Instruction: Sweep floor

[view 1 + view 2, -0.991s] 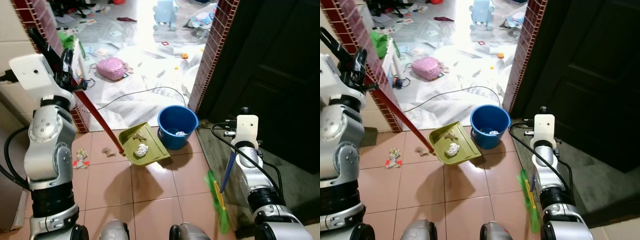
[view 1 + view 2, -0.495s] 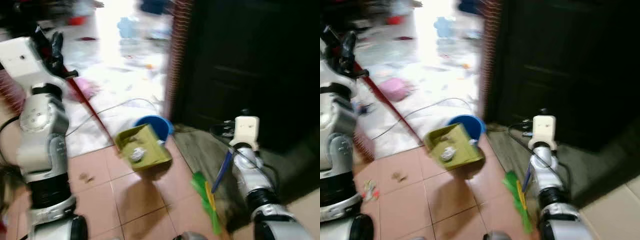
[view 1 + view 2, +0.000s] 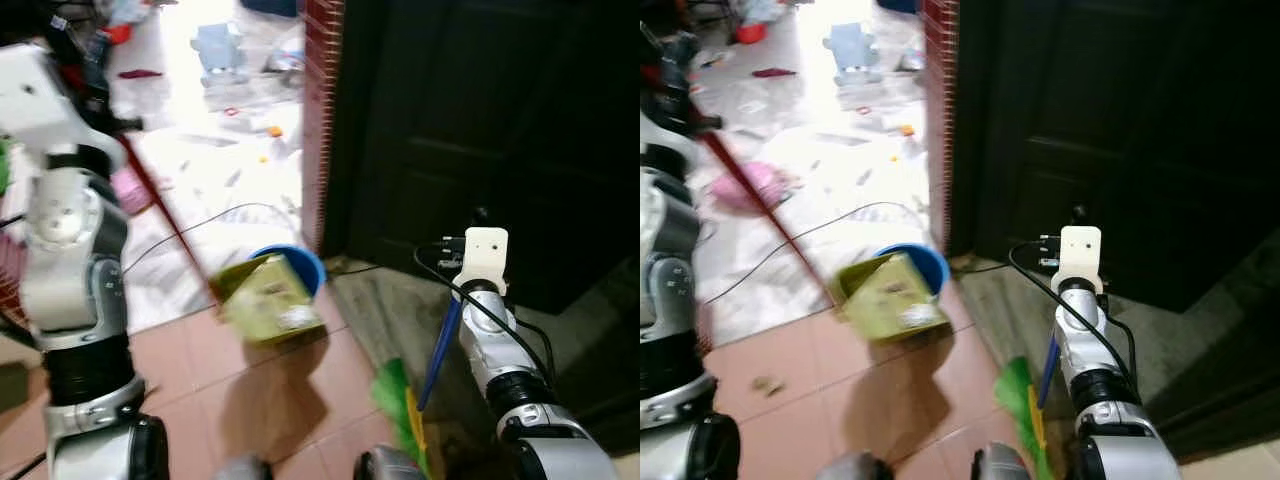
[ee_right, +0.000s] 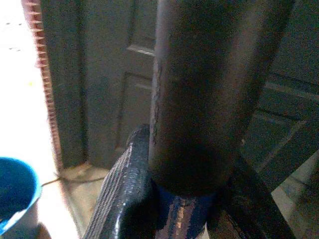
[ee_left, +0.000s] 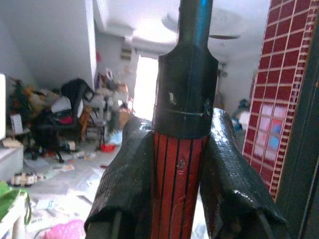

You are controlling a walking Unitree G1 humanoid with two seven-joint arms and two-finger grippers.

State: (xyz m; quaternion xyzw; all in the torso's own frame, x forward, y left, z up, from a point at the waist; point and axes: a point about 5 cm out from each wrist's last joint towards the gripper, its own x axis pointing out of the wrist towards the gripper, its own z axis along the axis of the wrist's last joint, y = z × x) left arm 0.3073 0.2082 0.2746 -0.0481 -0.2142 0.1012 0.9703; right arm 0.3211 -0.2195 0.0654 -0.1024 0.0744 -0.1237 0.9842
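Note:
A yellow-green dustpan (image 3: 266,298) hangs tilted above the tiles, overlapping the front of the blue bucket (image 3: 303,262). A white paper wad (image 3: 296,318) lies near its lower edge. Its red handle (image 3: 152,192) rises up-left to my left gripper (image 5: 179,199), which is shut on it. My right gripper (image 4: 184,209) is shut on the blue broom handle (image 3: 437,350). The broom's green bristles (image 3: 396,396) rest on the floor by my right side. The eye views are blurred.
A red brick pillar (image 3: 318,100) and a dark door (image 3: 480,120) stand behind the bucket. A cable (image 3: 215,217) and a pink bag (image 3: 126,186) lie on the littered white floor beyond. A grey step (image 3: 385,300) runs before the door.
The camera has swung to the right. The dustpan has come in front of the bucket. The broom stays at my right side.

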